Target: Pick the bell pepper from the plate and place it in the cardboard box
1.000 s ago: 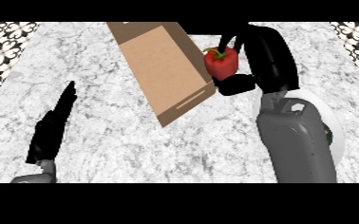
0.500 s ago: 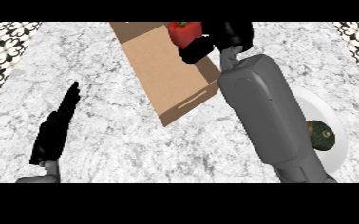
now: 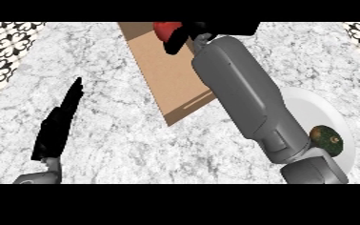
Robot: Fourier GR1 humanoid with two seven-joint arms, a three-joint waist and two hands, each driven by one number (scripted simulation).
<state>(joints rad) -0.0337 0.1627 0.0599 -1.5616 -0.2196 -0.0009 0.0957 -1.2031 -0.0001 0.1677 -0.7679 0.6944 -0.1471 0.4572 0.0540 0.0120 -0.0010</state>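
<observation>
1. The right forearm [image 3: 243, 95] is running from 5 o'clock up toward 12 o'clock, crossing over the right edge of the cardboard box [image 3: 165, 71].
2. The right hand [image 3: 218, 27] is showing at 12 o'clock, against the upper edge of the view and partly cut off there. It is grasping the bell pepper [image 3: 164, 28], with one dark finger lying down the pepper's right side.
3. The bell pepper, red, is sitting at 12 o'clock in that hand, over the far end of the box. Only part of it is showing. I cannot tell whether it is touching the box.
4. The box, brown and long, is lying slanted from 12 o'clock toward the centre, its near corner pointing to 6 o'clock.
5. The white plate [image 3: 309, 105] is lying at 4 o'clock, partly hidden under the forearm and well apart from the pepper. A dark green rounded item [image 3: 327, 139] is resting on its lower right part.
6. The left hand [image 3: 56, 126] is resting at 8 o'clock, fingers straight and pointing up, grasping nothing, apart from the box.
7. The marbled counter [image 3: 105, 66] is carrying it all. A patterned strip [image 3: 17, 43] is showing at 10 o'clock.
</observation>
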